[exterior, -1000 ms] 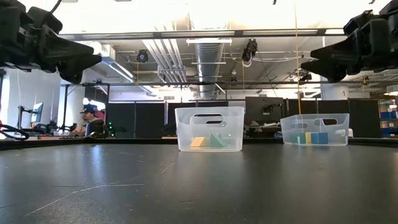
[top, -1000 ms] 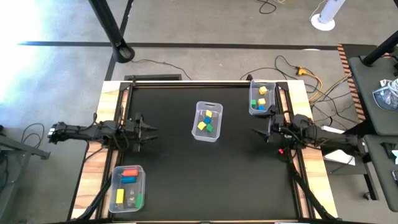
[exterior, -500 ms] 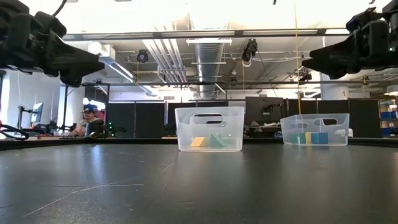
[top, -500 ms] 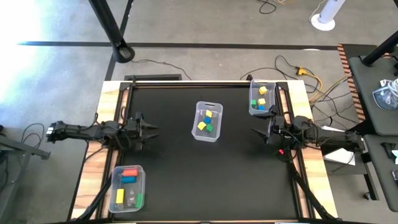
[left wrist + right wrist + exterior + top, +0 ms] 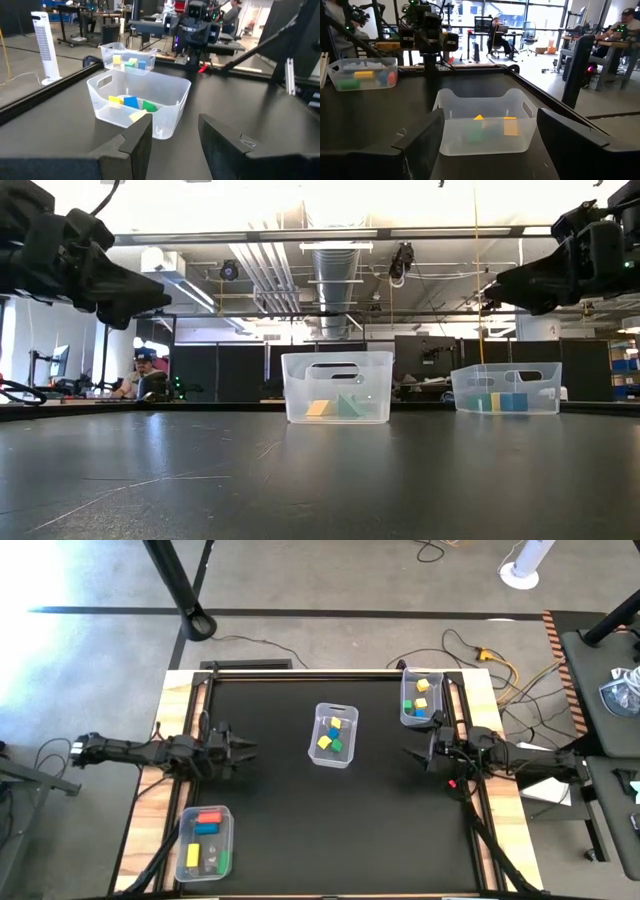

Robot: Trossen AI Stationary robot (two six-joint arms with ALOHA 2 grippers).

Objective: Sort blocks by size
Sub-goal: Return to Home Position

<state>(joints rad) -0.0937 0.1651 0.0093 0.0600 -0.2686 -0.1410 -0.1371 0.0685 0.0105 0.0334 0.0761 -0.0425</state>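
The left gripper [image 5: 243,750] hangs just inside the table's [image 5: 300,830] left edge, jaws spread a little, empty. The right gripper [image 5: 407,753] hangs by the right edge, jaws spread wide, empty too. In front of each is bare black table, then the middle bin [image 5: 333,707] with yellow, green and blue blocks [image 5: 325,743]. More blocks sit in the far bin [image 5: 405,710] beside the right jaws and the near bin [image 5: 227,840] beside the left jaws.

left gripper [image 5: 250,748] inward, right gripper [image 5: 405,753] inward
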